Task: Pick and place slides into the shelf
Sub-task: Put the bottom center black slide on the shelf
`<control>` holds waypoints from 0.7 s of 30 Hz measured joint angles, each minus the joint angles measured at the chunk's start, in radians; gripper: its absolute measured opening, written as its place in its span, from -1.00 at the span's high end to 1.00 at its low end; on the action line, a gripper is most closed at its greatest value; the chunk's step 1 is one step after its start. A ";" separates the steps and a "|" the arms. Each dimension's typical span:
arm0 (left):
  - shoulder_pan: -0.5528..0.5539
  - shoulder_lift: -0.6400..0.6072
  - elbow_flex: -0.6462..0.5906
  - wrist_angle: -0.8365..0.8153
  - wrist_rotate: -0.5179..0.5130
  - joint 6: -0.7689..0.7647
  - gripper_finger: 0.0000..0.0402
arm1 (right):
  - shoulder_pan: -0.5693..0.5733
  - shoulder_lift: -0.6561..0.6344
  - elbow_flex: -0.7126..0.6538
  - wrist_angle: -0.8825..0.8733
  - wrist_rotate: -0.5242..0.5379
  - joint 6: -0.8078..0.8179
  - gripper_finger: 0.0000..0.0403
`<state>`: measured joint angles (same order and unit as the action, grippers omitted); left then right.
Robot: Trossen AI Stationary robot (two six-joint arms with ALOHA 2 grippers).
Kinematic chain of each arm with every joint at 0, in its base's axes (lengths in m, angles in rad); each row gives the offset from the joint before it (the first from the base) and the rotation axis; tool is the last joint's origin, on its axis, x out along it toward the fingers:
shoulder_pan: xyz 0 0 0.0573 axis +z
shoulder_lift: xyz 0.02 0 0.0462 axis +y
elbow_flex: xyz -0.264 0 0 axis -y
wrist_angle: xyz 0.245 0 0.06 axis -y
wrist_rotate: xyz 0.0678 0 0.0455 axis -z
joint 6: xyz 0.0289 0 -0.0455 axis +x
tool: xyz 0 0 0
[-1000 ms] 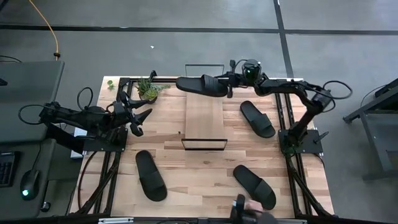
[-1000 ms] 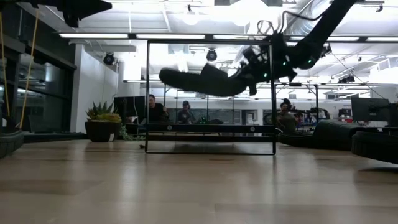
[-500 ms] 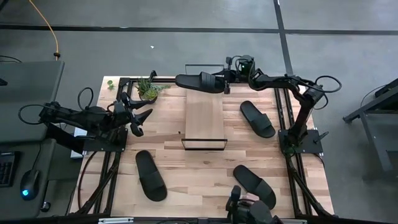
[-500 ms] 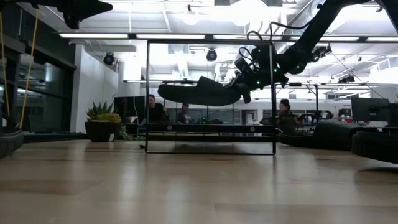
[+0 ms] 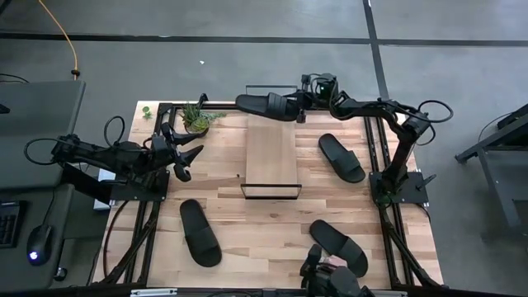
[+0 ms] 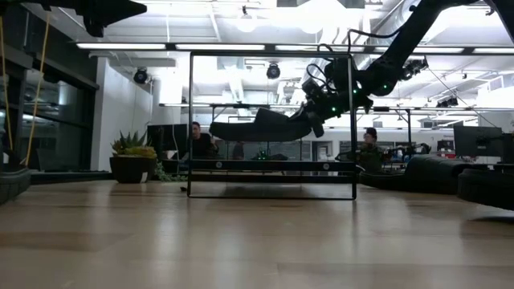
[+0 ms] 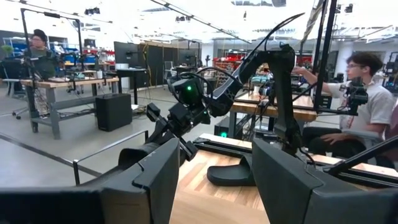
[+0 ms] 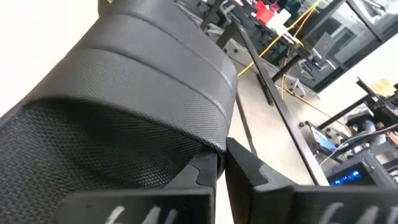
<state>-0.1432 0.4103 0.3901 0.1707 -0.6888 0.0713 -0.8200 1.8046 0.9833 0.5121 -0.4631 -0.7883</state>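
One black slide [image 5: 266, 106] hangs crosswise above the far end of the shelf [image 5: 271, 157], a light plank with wire rails at both short ends. My right gripper [image 5: 302, 107] is shut on it. In the low view this slide [image 6: 257, 127] floats inside the wire frame [image 6: 191, 120], above the plank. Three more slides lie sole down on the table: one right of the shelf [image 5: 341, 157], one near left [image 5: 200, 233], one near right [image 5: 337, 246]. My left gripper [image 5: 186, 157] waits open at the table's left side, and its wrist view shows its fingers apart [image 7: 214, 186]. My right gripper holds the slide by its end nearest the strap, its fingers meeting right at the strap's edge [image 8: 214, 146]. Whether they pinch strap or sole I cannot tell. The fingers come almost level from the table's right, along the slide. The slide hangs about level, clear of the shelf.
A potted plant [image 5: 196, 118] stands at the far left corner, close to the shelf. A person's hand [image 5: 330, 276] reaches in at the near edge beside the near right slide. Black frame rails [image 5: 381, 157] run along the table's sides.
My right gripper has moved a little toward the far edge, sunk slightly and tipped downward, staying shut. The slide has come down with it inside the wire frame, from a slant to roughly level.
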 joint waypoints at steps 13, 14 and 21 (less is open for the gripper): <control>0.000 0.000 0.000 0.000 0.000 0.002 0.08 | -0.001 0.000 0.000 -0.027 0.067 -0.005 1.00; 0.000 0.000 0.000 0.000 0.000 0.002 0.08 | -0.002 0.000 0.000 -0.027 0.067 -0.006 1.00; 0.000 0.000 0.000 0.000 0.000 0.002 0.08 | -0.002 0.000 -0.001 -0.026 0.074 0.002 1.00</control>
<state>-0.1432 0.4103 0.3901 0.1711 -0.6888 0.0734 -0.8215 1.8044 0.9825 0.4858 -0.3886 -0.7864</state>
